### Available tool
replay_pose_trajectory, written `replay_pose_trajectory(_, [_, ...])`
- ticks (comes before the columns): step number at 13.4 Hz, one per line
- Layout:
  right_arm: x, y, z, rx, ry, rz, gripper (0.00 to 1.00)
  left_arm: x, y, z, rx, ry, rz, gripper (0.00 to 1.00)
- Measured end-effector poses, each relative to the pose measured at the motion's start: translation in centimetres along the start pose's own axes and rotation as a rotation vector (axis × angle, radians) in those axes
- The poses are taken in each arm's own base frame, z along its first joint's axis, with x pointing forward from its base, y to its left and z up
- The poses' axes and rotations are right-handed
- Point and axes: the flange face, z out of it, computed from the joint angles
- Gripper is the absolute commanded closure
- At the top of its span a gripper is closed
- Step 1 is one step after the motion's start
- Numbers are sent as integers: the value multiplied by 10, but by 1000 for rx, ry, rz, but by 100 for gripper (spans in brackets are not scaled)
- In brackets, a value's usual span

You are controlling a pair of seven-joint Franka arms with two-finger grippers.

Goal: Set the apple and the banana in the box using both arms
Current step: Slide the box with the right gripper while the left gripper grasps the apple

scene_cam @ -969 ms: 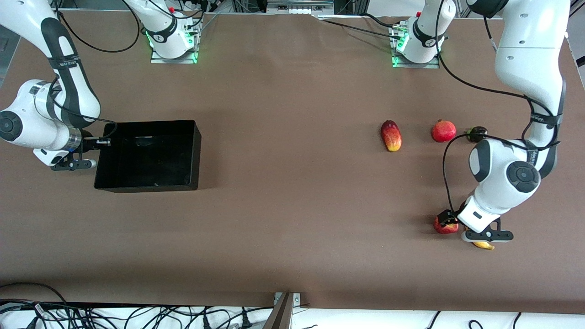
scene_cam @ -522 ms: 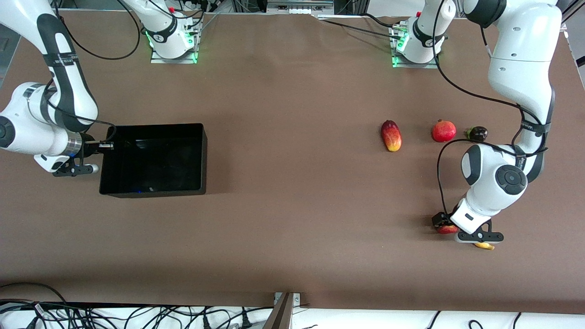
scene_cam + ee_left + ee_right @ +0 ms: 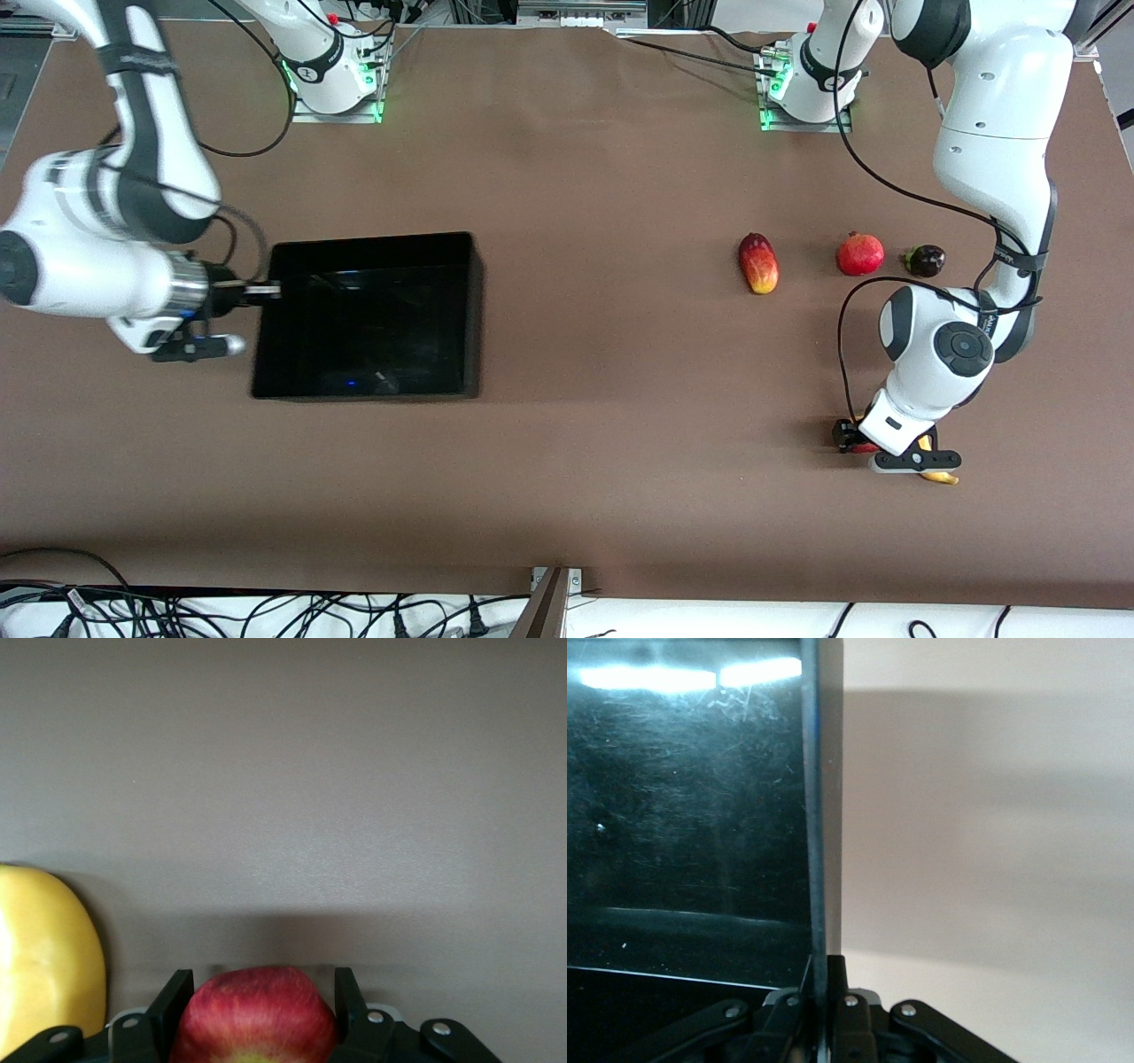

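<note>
**Both grippers engaged: one on the box wall, one at the apple**

At the right arm's end of the table, the right gripper (image 3: 257, 291) is pressed together on the thin upright wall of the box (image 3: 474, 306), pinching the rim on the side nearest that arm. The right wrist view shows the wall (image 3: 819, 815) running straight up from between the fingers (image 3: 837, 992), with the glossy black inside on one side and bare table on the other. Nothing lies in the box.

Toward the left arm's end, the left gripper (image 3: 852, 440) is down at the table with the apple (image 3: 858, 447) between its fingers. In the left wrist view the black fingers (image 3: 173, 1001) stand one on each side of the apple (image 3: 252, 1014), close against its red skin; whether they are already squeezing it cannot be told. The banana (image 3: 939, 476) lies just beside the apple, mostly hidden under the arm's wrist in the front view, and its yellow body (image 3: 44, 966) shows at the edge of the wrist view.

Farther from the front camera, a mango (image 3: 758, 262), a pomegranate (image 3: 860, 253) and a small dark fruit (image 3: 926, 260) sit in a row on the brown table (image 3: 602, 177).
</note>
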Motion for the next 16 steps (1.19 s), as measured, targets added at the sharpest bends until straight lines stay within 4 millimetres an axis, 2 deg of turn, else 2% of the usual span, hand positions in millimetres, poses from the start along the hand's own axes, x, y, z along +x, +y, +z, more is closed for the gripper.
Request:
replay_pose_trajectory(1, [-4, -47, 11, -19, -12, 11, 100, 0, 1, 0, 9, 2, -4, 43])
replay_pose_trajectory(2, [-8, -92, 27, -39, -25, 18, 100, 0, 1, 0, 10, 2, -12, 67])
replay_pose_trajectory(3, [-12, -137, 46, -59, -29, 13, 100, 0, 1, 0, 10, 2, -15, 83])
replay_pose_trajectory(5, [-16, -210, 84, -90, -31, -22, 100, 0, 1, 0, 10, 3, -23, 86])
replay_pose_trajectory(6, [-16, -237, 101, -99, -30, -50, 100, 0, 1, 0, 10, 3, -26, 87])
replay_pose_trajectory(8, [-13, -278, 131, -105, -3, -83, 100, 0, 1, 0, 10, 3, -28, 97])
replay_pose_trajectory(9, [-12, -295, 143, -101, 21, -75, 100, 0, 1, 0, 10, 3, -29, 100])
replay_pose_trajectory(12, [-20, -340, 175, -88, 74, -8, 100, 0, -2, -2, 21, -32, -36, 100])
replay_pose_trajectory(14, [-27, -361, 197, -77, 104, 28, 100, 5, -3, -22, 43, -109, -40, 100])
replay_pose_trajectory(15, [-30, -370, 208, -68, 123, 47, 96, 10, 1, -46, 50, -150, -39, 100])
replay_pose_trajectory(16, [-31, -376, 219, -60, 137, 63, 9, 15, 8, -76, 54, -187, -40, 100])
